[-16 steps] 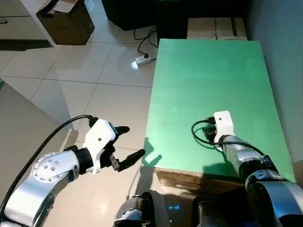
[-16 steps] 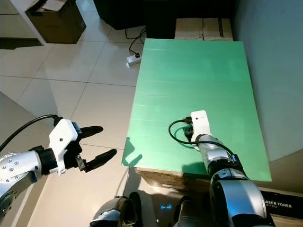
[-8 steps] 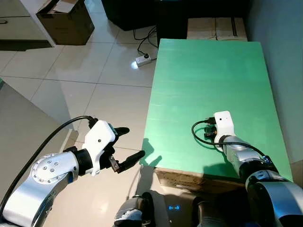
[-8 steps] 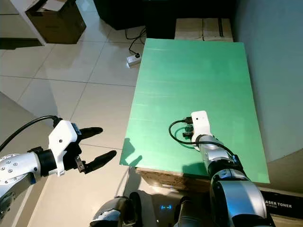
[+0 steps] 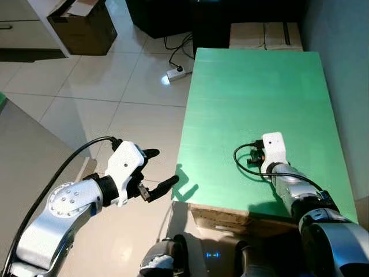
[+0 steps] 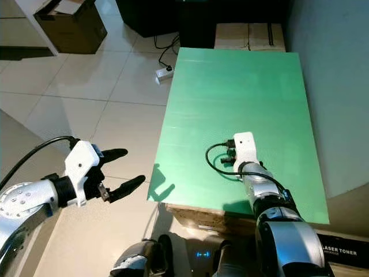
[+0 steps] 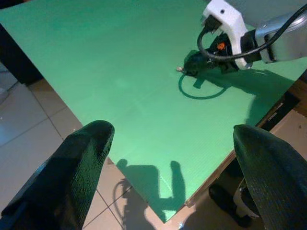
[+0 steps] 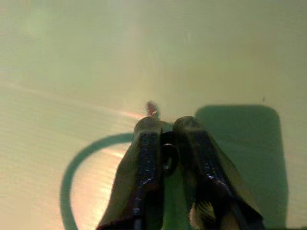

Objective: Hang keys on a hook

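Observation:
Over the green table (image 5: 253, 86), near its front edge, my right gripper (image 8: 165, 125) points down at the tabletop and is shut on the keys (image 8: 168, 155). A dark ring shows between the fingers and a small reddish tip pokes out beyond them. From the head, the white wrist housing (image 5: 274, 145) covers the keys; a black cable loops beside it. My left gripper (image 5: 161, 168) hangs open over the tiled floor, left of the table's front corner, holding nothing. The left wrist view looks across the table at the right gripper (image 7: 196, 64).
A white power strip (image 5: 176, 73) with its cord lies on the floor left of the table. A cardboard box (image 5: 83, 26) stands at the far left, flat boxes (image 5: 265, 36) behind the table. A grey wall runs along the table's right side.
My left gripper has barely shifted, still open. The right gripper has risen a little from the tabletop.

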Motion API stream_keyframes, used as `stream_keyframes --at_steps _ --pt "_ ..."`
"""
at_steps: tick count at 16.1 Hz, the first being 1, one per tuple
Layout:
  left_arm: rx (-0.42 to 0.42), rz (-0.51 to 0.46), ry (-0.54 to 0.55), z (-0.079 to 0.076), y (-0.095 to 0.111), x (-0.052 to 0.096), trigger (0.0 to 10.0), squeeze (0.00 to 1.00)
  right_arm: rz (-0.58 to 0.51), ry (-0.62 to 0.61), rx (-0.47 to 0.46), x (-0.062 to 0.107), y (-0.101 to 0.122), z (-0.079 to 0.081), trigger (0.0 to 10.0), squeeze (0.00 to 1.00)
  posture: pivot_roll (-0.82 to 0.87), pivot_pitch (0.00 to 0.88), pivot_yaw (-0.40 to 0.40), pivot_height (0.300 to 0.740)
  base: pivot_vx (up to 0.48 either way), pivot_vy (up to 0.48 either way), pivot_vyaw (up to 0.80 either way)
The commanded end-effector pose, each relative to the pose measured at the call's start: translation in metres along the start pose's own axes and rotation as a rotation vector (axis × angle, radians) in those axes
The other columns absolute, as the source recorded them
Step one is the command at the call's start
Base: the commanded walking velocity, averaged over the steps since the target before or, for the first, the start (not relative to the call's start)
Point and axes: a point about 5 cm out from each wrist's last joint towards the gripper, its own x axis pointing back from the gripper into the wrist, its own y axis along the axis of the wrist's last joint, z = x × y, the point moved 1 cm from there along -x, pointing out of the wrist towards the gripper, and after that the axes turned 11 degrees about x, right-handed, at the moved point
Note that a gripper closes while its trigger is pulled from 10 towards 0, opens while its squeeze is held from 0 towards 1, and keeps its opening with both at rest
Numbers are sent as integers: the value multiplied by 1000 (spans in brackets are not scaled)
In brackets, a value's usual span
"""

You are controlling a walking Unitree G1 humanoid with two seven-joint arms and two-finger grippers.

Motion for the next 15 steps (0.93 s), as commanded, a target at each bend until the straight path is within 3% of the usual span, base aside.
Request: stream_keyframes --at_steps 1,7,11,15 --pt "-14 0 16 4 0 1 10000 0 -16 11 -55 1 -5 6 0 0 104 149 141 740 0 0 0" --pt "-4 -37 97 18 -13 -21 10000 0 -174 -53 62 8 5 12 0 0 -23 97 137 740 0 0 0" --pt "21 -116 215 29 -11 -31 10000 0 -267 -157 226 26 4 17 0 0 -46 92 115 740 0 0 0" --pt "19 -129 232 32 -11 -34 10000 0 -217 -215 246 26 -4 11 0 0 -42 87 115 740 0 0 0"
